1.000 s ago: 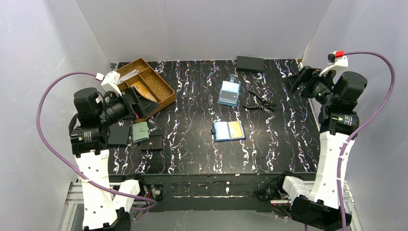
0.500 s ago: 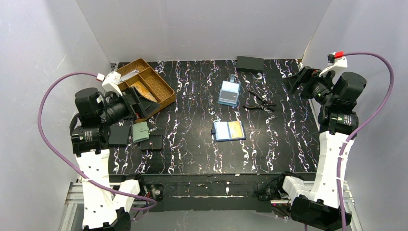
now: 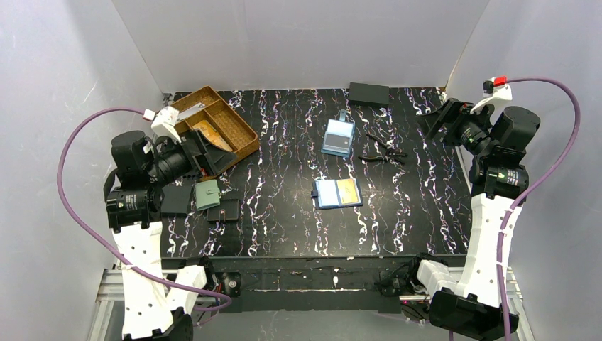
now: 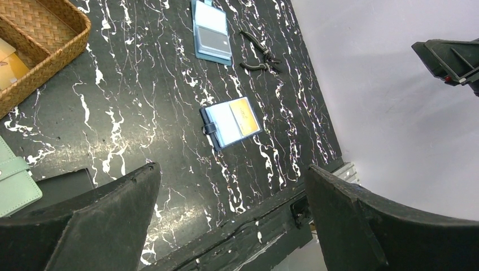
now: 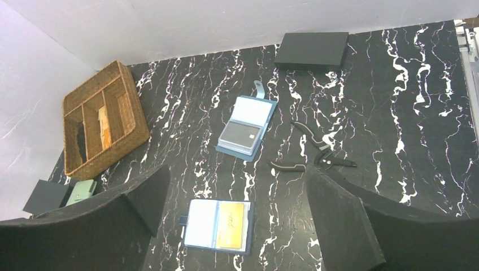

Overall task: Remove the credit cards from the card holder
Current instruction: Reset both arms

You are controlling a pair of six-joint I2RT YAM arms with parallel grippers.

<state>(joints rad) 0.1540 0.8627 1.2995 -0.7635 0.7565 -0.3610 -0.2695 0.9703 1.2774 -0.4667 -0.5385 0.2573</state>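
Both left fingers point(image 4: 85, 226) and right fingers point(image 5: 350, 226) gape empty above the black, white-veined table point(image 3: 284, 213) between pale walls point(image 3: 305, 42).

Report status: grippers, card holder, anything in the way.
Left gripper and right gripper open, empty. Card holder lies open mid-table, orange card in its slot. Nothing on it; pliers lie apart, farther back.

Around me, my table point(image 3: 284, 213) was a black slab veined with white, like marble. Plain pale grey panels boxed it in on three sides: a back wall point(image 3: 298, 42), a left wall point(image 3: 50, 71) and a right wall point(image 3: 546, 42), meeting at the far corners. The light fell soft and even. A silver metal rail point(image 3: 105, 284) ran below the near edge.
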